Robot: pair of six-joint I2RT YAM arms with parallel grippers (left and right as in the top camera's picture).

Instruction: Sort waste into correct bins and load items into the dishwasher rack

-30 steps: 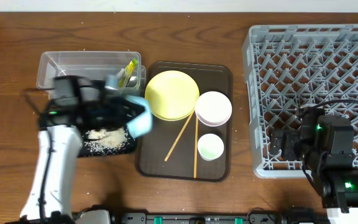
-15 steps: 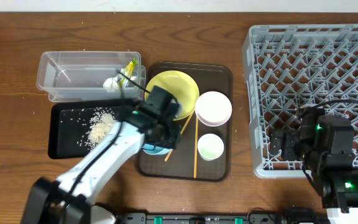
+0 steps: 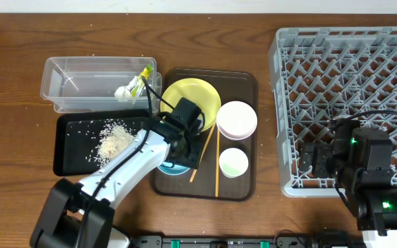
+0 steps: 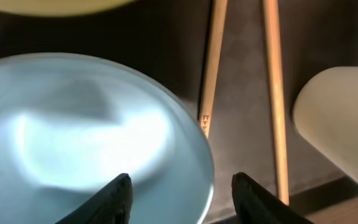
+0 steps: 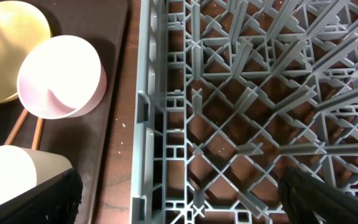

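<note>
Overhead, your tray (image 3: 240, 86) carries one plate (image 3: 191, 103), one white bowl (image 3: 236, 119), one blue bowl (image 3: 173, 168), one cup (image 3: 233, 162), two chopsticks (image 3: 217, 180). Left claw (image 4: 185, 190) stands apart astride the blue bowl's rim; right claw (image 5: 179, 193), spread wide, hangs over the rack (image 3: 350, 69) right of the tray.

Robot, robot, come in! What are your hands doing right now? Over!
Left hand open, straddling blue bowl rim on brown tray. Right hand open, empty, over rack edge. Chopsticks lie right beside the bowl.
</note>
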